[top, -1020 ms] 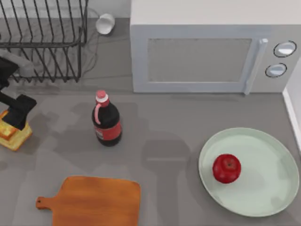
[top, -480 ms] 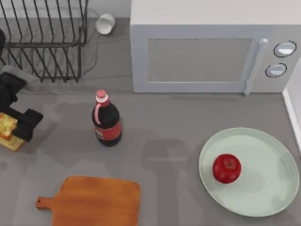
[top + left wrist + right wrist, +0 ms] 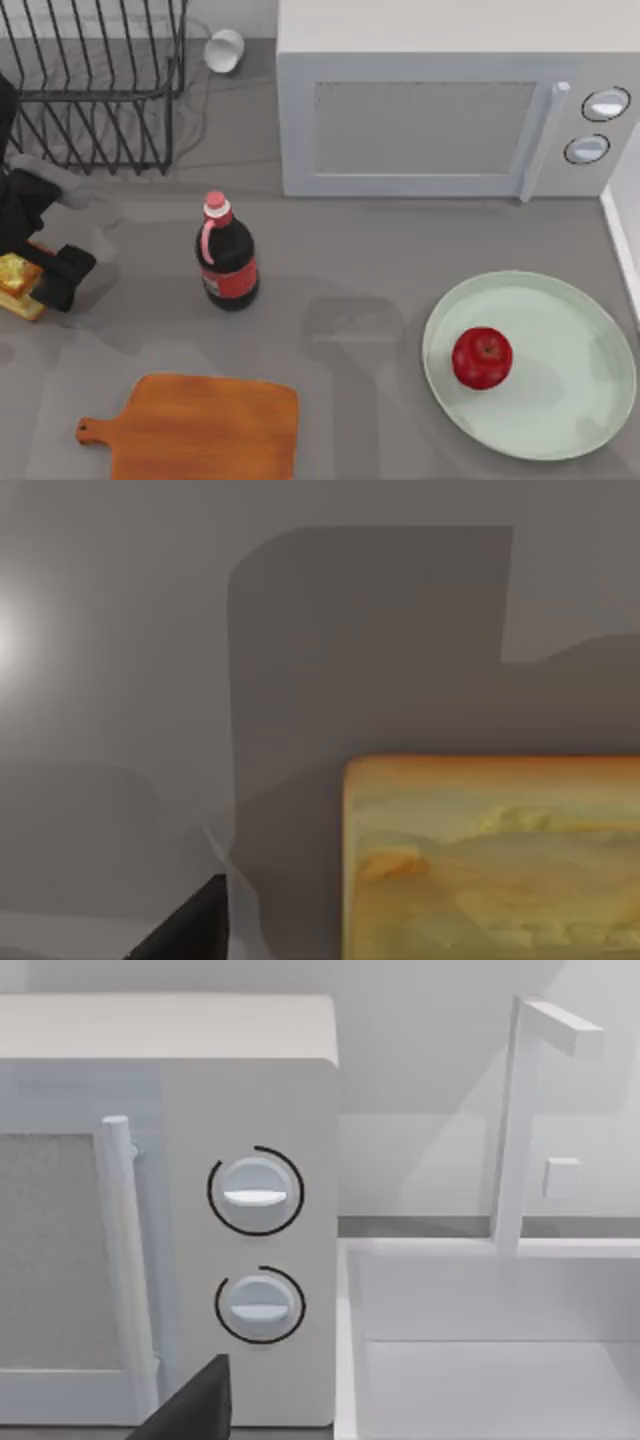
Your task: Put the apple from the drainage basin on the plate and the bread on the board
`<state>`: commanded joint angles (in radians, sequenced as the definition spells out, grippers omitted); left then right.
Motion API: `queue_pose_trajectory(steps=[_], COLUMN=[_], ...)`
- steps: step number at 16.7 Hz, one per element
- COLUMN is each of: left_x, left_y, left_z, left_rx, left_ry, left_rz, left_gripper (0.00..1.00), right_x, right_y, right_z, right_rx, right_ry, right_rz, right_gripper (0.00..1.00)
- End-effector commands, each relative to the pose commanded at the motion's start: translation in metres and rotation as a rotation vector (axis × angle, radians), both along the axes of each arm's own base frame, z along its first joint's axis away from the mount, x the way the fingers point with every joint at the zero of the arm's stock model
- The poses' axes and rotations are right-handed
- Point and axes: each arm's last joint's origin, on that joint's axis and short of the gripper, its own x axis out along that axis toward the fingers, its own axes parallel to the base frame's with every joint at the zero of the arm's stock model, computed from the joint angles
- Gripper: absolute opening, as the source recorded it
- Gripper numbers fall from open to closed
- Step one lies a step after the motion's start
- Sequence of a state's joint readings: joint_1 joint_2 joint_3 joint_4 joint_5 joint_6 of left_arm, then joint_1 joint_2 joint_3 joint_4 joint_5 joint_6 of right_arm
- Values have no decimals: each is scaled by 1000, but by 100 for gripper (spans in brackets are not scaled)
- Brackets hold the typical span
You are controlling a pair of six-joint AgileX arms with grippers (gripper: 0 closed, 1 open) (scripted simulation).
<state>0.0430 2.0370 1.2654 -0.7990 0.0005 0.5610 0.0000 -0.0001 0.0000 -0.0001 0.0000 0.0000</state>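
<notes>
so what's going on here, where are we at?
The apple already sits on the plate at the table's right. The left gripper is at the table's left edge, down at the bread, fingers not yet around it; the bread is not yet on the board, which lies bare at the front. The right wrist camera faces the microwave and the sink.
</notes>
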Motion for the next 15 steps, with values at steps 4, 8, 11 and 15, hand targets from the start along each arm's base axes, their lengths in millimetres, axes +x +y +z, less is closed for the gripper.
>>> queue_pose_trajectory(steps=[4,8,11,15], left_x=[0,0,0,0], left_y=[0,0,0,0], left_z=[0,0,0,0], left_rx=[0,0,0,0], left_ry=[0,0,0,0], left_rz=[0,0,0,0], left_gripper=[62,32,10,0], right_x=[0,0,0,0], right_y=[0,0,0,0], right_z=[0,0,0,0], right_rx=[0,0,0,0], right_ry=[0,0,0,0], right_rz=[0,0,0,0], right_gripper=[100,100,100,100])
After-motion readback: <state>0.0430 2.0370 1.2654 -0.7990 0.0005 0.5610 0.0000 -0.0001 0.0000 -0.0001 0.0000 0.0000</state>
